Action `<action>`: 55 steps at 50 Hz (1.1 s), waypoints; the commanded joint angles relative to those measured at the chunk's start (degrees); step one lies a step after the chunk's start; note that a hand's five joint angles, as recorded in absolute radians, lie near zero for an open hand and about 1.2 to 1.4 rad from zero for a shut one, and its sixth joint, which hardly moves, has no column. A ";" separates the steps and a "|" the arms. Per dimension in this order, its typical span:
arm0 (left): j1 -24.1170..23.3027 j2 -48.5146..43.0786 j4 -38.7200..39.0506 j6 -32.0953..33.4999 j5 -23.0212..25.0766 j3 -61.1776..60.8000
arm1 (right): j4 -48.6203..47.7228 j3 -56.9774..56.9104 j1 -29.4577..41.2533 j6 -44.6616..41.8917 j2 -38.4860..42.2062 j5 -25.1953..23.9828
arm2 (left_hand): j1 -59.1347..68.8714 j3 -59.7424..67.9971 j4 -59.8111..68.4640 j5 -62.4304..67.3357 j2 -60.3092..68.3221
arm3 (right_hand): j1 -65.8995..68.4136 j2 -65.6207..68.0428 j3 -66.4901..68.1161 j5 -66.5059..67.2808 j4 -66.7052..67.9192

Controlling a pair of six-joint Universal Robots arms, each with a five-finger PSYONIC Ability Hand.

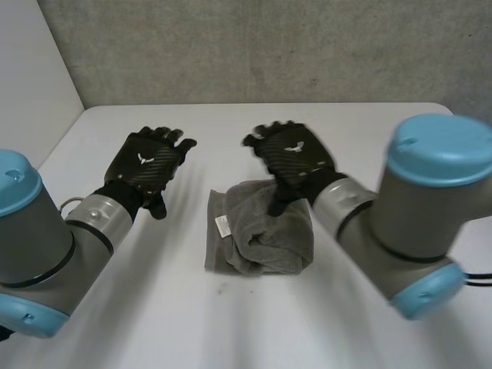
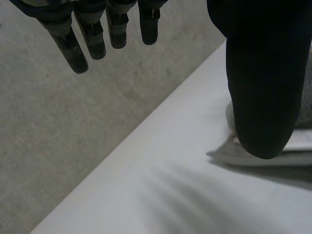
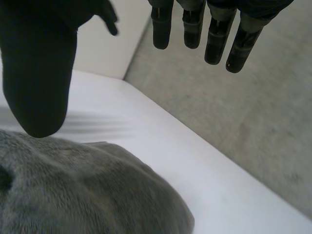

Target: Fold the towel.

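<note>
Item: grey plush towel (image 1: 257,231), crumpled up, on white bench (image 1: 154,307). Left robot hand (image 1: 146,173) beside towel, right robot hand (image 1: 296,161) above its far edge; both spread, empty. We judge folding yet to be done; next, spread it out.

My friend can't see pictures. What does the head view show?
A grey towel lies in a lumpy bundle on a white table. The robot's right hand is open over the towel's far edge, and its left hand is open over the table beside it.
</note>
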 commanded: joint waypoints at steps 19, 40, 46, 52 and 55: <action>-13.39 -16.60 -2.73 -23.67 0.62 21.26 | 4.90 8.80 -15.12 8.08 -2.34 -4.93 | 1.75 1.91 1.84 0.02 2.02 | -1.60 -2.58 -2.20 -3.00 -3.23; -10.49 -25.65 -14.41 -24.39 -3.33 24.00 | 5.60 -3.41 -6.78 8.52 12.41 -3.79 | 2.59 2.75 2.68 0.86 2.86 | -1.60 -2.58 -2.20 -3.00 -3.23; -9.78 -25.21 -14.24 -16.82 -4.83 20.91 | 6.92 -6.49 -3.87 8.44 15.59 -3.70 | 2.59 2.75 2.68 0.86 2.86 | -1.60 -2.58 -2.20 -3.00 -3.23; -9.08 -25.12 -13.36 -8.99 -6.42 18.19 | 7.98 -9.31 -2.38 7.73 19.28 -2.12 | 2.42 2.58 2.51 0.69 2.69 | -1.60 -2.58 -2.20 -3.00 -3.23; -8.99 -25.38 -12.05 -7.24 -7.64 17.92 | 8.15 -9.92 -2.29 7.30 20.24 -1.24 | 2.25 2.41 2.35 0.53 2.52 | -1.60 -2.58 -2.20 -3.00 -3.23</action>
